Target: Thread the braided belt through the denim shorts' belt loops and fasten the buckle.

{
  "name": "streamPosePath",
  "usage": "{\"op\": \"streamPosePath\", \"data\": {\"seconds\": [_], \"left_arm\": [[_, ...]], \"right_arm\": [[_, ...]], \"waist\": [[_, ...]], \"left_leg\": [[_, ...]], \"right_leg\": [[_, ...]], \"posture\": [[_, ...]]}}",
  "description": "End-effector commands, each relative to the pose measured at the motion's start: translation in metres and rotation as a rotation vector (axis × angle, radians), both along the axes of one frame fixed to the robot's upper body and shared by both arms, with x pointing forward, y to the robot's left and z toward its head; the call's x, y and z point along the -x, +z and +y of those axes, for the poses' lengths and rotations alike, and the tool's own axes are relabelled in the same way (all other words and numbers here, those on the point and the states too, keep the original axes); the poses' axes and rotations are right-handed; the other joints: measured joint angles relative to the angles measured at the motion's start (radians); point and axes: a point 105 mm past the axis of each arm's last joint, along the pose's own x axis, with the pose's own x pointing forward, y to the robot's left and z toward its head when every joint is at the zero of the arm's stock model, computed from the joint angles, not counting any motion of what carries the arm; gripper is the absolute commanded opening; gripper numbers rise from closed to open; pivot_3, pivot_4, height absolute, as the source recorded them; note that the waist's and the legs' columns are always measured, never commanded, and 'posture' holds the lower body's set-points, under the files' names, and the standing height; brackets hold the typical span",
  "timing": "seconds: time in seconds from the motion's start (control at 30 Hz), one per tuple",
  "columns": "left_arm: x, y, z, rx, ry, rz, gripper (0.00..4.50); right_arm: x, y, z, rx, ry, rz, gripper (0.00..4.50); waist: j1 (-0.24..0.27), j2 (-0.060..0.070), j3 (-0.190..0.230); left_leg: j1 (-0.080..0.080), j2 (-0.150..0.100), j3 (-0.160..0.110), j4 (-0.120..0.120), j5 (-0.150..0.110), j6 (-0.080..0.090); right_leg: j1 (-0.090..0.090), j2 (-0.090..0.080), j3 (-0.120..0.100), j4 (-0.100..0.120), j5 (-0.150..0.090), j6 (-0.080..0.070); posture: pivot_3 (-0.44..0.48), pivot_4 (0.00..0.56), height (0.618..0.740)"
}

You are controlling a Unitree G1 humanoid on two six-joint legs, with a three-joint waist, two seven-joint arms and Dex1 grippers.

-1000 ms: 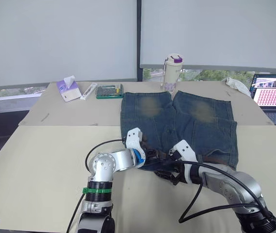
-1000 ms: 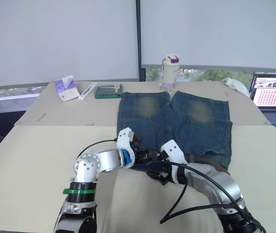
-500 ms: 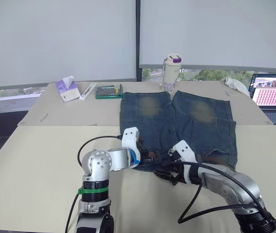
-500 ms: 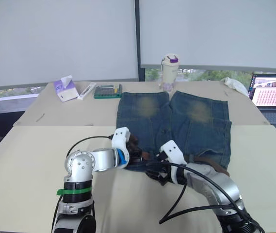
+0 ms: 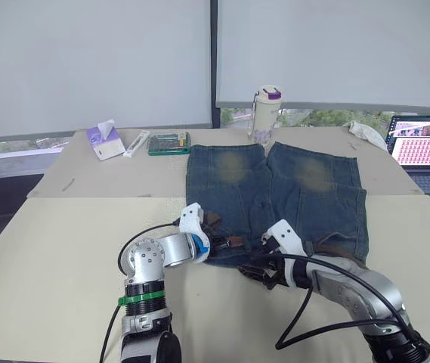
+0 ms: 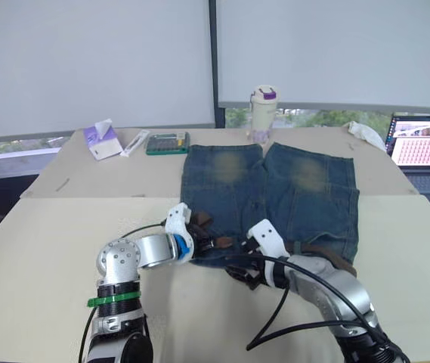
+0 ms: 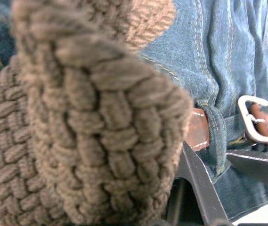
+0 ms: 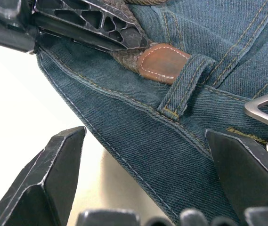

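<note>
As seen from the head, laid flat on the beige table (image 5: pixel 63 249): denim shorts (image 5: pixel 275 189), legs pointing away, waistband on the near side. Along that waistband, partly tucked under denim: braided belt (image 5: pixel 337 248), brown. At the waistband's left corner: left gripper (image 5: pixel 213 240), touching the cloth. Just beside it toward the middle, at the near hem of the waistband: right gripper (image 5: pixel 256 268). Further back on the table: white bottle (image 5: pixel 263 113) with a purple lid beyond the legs, tissue box (image 5: pixel 105 140) and green case (image 5: pixel 170 141) off to the left, open laptop (image 5: pixel 422 147) at the far right. From the left wrist, looming very close: thick bunch of the brown braid, clenched in the left pincer, one black finger showing beside it. Behind the braid: blue denim, an upright belt loop (image 7: pixel 216 136) with a brown leather tip (image 7: pixel 197 132) poking into it, and just past that loop the silver buckle (image 7: pixel 261 120) lying on the waistband. From the right wrist: right pincer released, black fingers (image 8: pixel 53 179) spread wide either side of the waistband edge, touching nothing. Ahead of them: same loop with the leather tip entering it, stitched in pale thread, braid trailing behind. Pressed on that braid: black latticed fingers (image 8: pixel 91 21) of the left arm. At the frame edge past the loop: corner of the buckle.
</note>
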Motion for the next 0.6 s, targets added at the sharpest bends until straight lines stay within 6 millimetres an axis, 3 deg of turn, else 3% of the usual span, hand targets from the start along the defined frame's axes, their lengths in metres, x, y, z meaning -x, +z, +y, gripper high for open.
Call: {"op": "streamPosePath", "data": {"seconds": [0.03,0.2,0.6], "left_arm": [[0.010,0.004,-0.047,0.133,-0.043,0.067,0.00],[0.022,0.016,-0.068,0.214,-0.147,0.062,0.00],[0.022,0.024,-0.063,0.156,-0.194,0.015,0.00]], "right_arm": [[0.008,-0.015,-0.002,0.017,-0.006,0.068,4.46],[0.009,-0.016,-0.002,0.016,-0.012,0.069,4.46],[0.008,-0.012,0.004,-0.006,0.020,0.036,4.46]], "waist": [[0.001,0.000,0.000],[0.003,0.000,0.000],[0.007,-0.001,0.000]], "left_leg": [[0.000,0.000,0.000,0.000,0.000,0.000],[0.001,0.000,-0.001,0.000,-0.001,0.000],[0.001,-0.001,-0.002,0.000,-0.001,-0.001]], "right_leg": [[0.000,0.000,0.000,0.000,0.000,0.000],[0.001,-0.001,0.000,0.000,-0.001,0.001],[0.001,-0.001,0.000,0.000,-0.001,0.002]], "posture": [[0.000,0.150,0.740],[0.000,0.150,0.740],[0.000,0.150,0.740]]}}
